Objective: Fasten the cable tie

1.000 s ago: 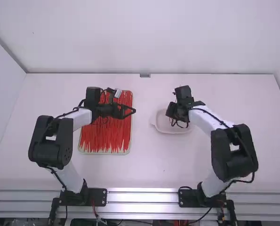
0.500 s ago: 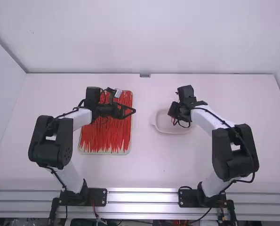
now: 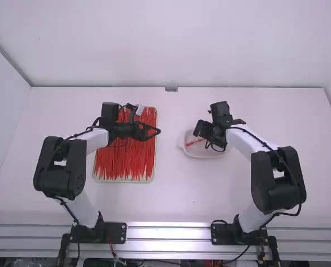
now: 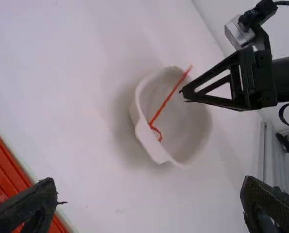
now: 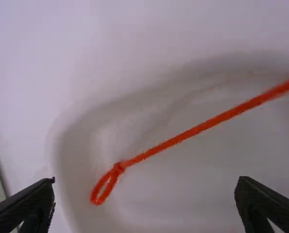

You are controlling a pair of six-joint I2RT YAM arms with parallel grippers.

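A red cable tie [image 3: 194,143] with a small closed loop at one end lies in the white bowl [image 3: 210,153], its straight tail leaning over the rim. In the left wrist view the cable tie [image 4: 164,104] slants across the bowl [image 4: 193,141]. My right gripper [image 3: 200,130] hovers just over the bowl, open, with nothing between its fingers; its wrist view shows the loop [image 5: 105,187] below the right gripper [image 5: 144,199]. My left gripper [image 3: 156,131] hangs open over the right edge of the tray, pointing toward the bowl.
A flat tray [image 3: 152,172] left of centre carries dozens of loose red cable ties [image 3: 123,156]. Bare white table lies between tray and bowl and all around them. A small grey fitting [image 3: 171,88] sits at the table's back edge.
The right gripper has opened over the bowl and the looped red tie now lies in it. The left arm has not moved.
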